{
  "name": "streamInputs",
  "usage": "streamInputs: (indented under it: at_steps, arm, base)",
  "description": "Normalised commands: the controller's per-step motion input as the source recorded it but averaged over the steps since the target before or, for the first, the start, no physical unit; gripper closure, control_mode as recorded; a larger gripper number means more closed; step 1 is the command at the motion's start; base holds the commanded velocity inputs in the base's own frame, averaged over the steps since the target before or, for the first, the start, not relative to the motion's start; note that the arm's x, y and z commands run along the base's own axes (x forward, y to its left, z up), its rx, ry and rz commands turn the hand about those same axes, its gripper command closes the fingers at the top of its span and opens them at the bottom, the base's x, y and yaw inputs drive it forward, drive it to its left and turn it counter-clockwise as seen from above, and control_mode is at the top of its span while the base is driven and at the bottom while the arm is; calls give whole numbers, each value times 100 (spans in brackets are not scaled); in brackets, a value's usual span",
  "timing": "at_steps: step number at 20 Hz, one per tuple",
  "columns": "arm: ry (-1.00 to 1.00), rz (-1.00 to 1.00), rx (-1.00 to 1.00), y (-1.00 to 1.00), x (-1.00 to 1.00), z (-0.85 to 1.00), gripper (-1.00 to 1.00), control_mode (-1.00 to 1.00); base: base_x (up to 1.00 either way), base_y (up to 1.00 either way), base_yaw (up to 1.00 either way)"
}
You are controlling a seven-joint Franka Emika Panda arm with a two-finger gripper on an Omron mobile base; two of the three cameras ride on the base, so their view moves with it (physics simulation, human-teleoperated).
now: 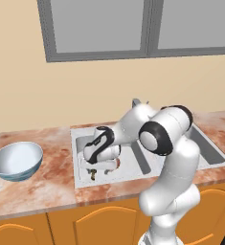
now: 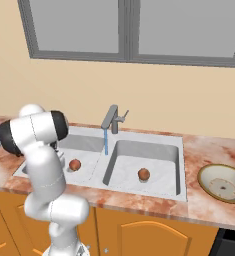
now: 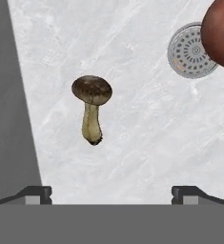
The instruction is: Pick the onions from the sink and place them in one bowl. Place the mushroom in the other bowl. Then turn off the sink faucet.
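Looking down the left base view first, I had the arm folded low into the left basin of the sink [image 1: 80, 131], with the gripper [image 1: 92, 172] hanging right over the mushroom [image 1: 93, 176] on the basin floor. The blue-and-white bowl [image 1: 16, 160] sat well apart on the counter to the left, which I figured was where it should end up.

In the right base view the faucet [image 2: 112, 119] was running, a thin stream dropping near the divider. One onion [image 2: 75, 164] lay in the left basin, the other onion [image 2: 144, 174] in the right one, and the tan bowl [image 2: 221, 182] was out on the right counter.

The hand view was the useful one: jaws spread wide, nothing between them, mushroom [image 3: 91, 108] lying flat, slightly left of centre, with an onion [image 3: 220, 31] crowding the drain [image 3: 191, 50] at top right. My take was to shift toward the mushroom first, then drop straight and pinch across the cap rather than the skinny stem.
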Motion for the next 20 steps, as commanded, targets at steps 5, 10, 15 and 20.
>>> streamInputs:
  at_steps: [5,10,15,20]
  arm:
    - [-1,-2,0,2,28,-22,-100,-100]
    - [0,-1,0,13,33,-18,-100,-100]
    - [0,0,0,23,35,-19,-100,-100]
    - [0,0,-1,13,30,-30,-100,-100]
  base:
    - [0,0,0]
    - [0,0,0]
    - [0,0,0]
    - [0,0,0]
